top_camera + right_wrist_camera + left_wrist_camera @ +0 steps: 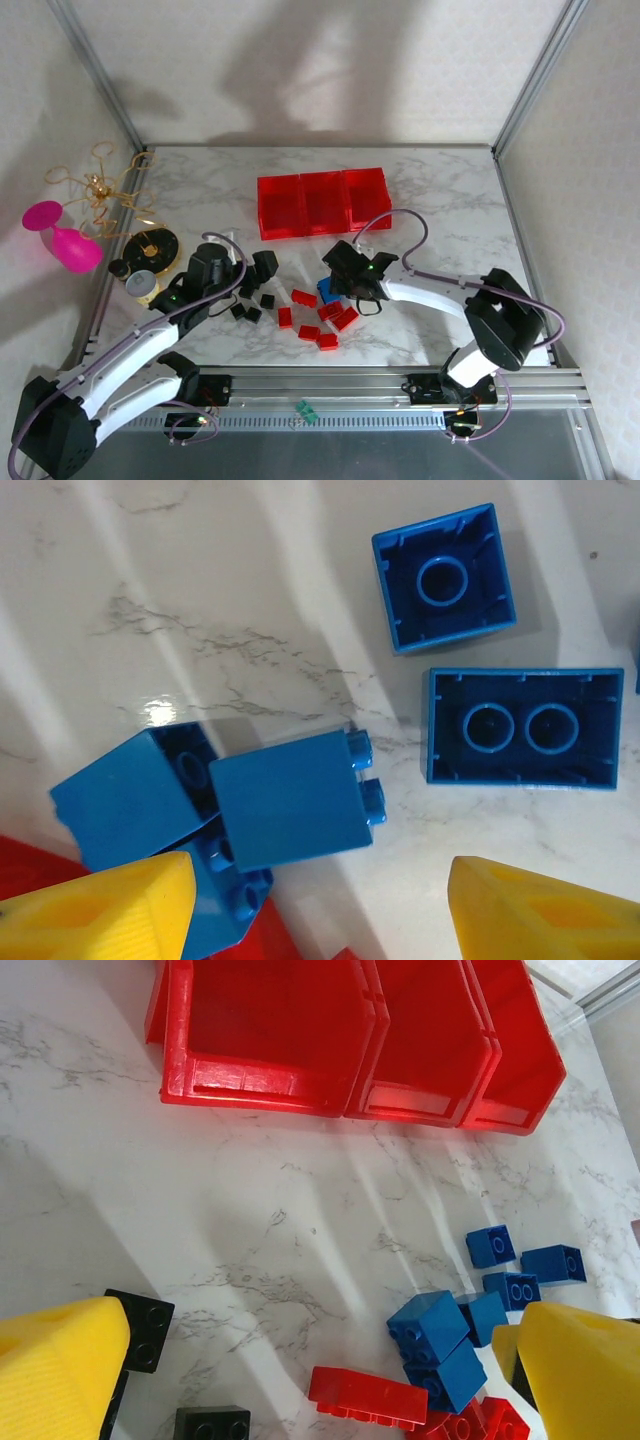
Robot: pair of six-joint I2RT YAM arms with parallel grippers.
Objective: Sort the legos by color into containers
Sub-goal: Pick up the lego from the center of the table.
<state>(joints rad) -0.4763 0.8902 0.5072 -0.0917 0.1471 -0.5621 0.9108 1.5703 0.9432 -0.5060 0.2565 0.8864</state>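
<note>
Right hand (320,872), part open and empty, straddles blue lego (290,800), seemingly pre-grasp; next: close, lift to far-edge bin (322,232).

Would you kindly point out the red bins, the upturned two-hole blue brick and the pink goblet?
red bins (255,1078): left wrist view, front wall of one end bin.
upturned two-hole blue brick (523,728): right wrist view, middle of its underside.
pink goblet (76,250): top external view, its bowl.
</note>
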